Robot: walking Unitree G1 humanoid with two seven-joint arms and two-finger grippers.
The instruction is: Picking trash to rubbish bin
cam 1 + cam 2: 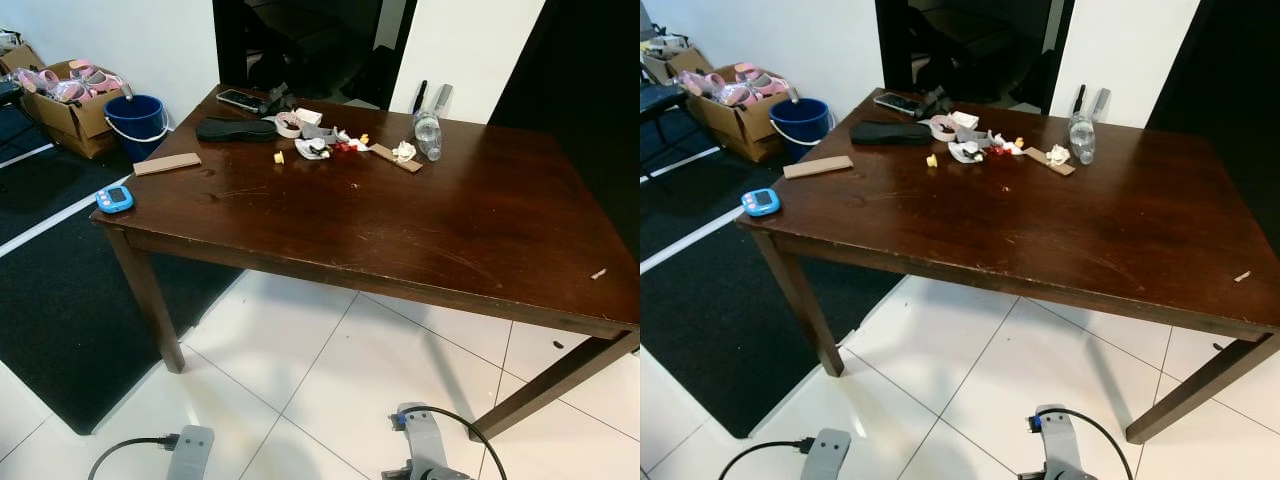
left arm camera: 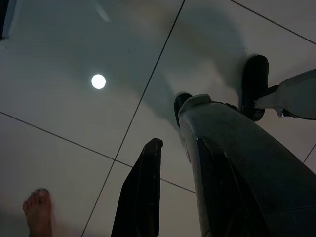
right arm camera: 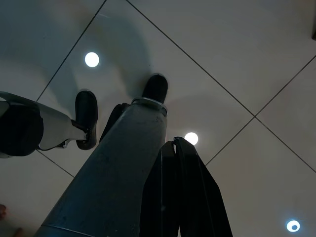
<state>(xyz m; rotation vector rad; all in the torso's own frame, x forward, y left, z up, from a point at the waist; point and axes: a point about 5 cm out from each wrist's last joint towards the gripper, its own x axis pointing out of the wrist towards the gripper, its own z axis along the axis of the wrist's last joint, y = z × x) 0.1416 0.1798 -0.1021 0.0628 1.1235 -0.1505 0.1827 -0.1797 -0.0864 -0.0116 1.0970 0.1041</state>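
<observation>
Dark wood table [image 1: 420,215] stands on white tiles, and the trash [image 1: 322,137] lies in a loose cluster at its far edge, toward 12 o'clock from the robot: crumpled white scraps, a yellow bit [image 1: 279,157] and small red pieces [image 1: 343,146]. A clear bottle [image 1: 427,133] lies at 3 o'clock of the cluster, a black insole [image 1: 236,129] at 10 o'clock of it, with a phone [image 1: 241,99] just beyond. A tan strip [image 1: 167,164] and a blue timer [image 1: 114,198] sit near the table's left edge, at about 9 o'clock. A blue bucket [image 1: 137,124] stands on the floor past the left corner, beside a cardboard box [image 1: 70,107].

Both arms hang idle over the tiles. The left gripper [image 2: 170,197] has its fingers spread apart, holding nothing. The right gripper [image 3: 181,197] has its fingers pressed together, empty. A person's bare foot [image 2: 38,212] shows on the floor near the left gripper.
</observation>
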